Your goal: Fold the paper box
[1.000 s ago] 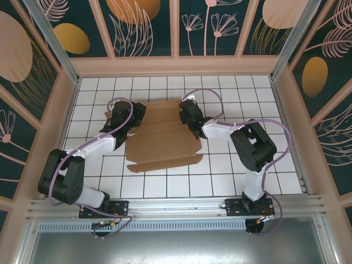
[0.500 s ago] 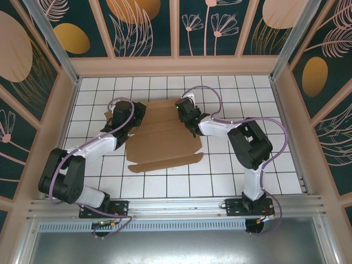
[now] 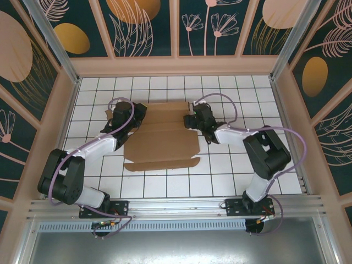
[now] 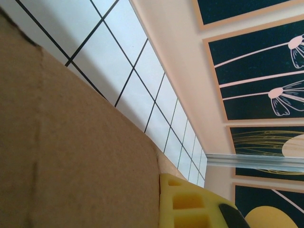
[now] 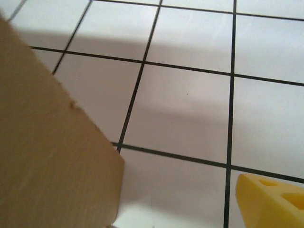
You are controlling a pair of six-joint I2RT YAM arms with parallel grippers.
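The paper box is a flat brown die-cut cardboard sheet with creases and flaps, lying on the white tiled floor between the two arms. My left gripper is shut on the sheet's left edge. In the left wrist view the cardboard presses against a yellow finger pad. My right gripper sits at the sheet's far right corner, open and holding nothing. In the right wrist view, a cardboard corner is at the left and one yellow fingertip at the lower right, with bare tile between them.
Pink walls with dark flower panels enclose the tiled floor. An aluminium rail runs along the near edge by the arm bases. Open tiles lie in front of the sheet and to the right.
The right gripper has opened and let go of the sheet's right edge, then drawn slightly right with its elbow swinging outward. The left gripper has kept its hold.
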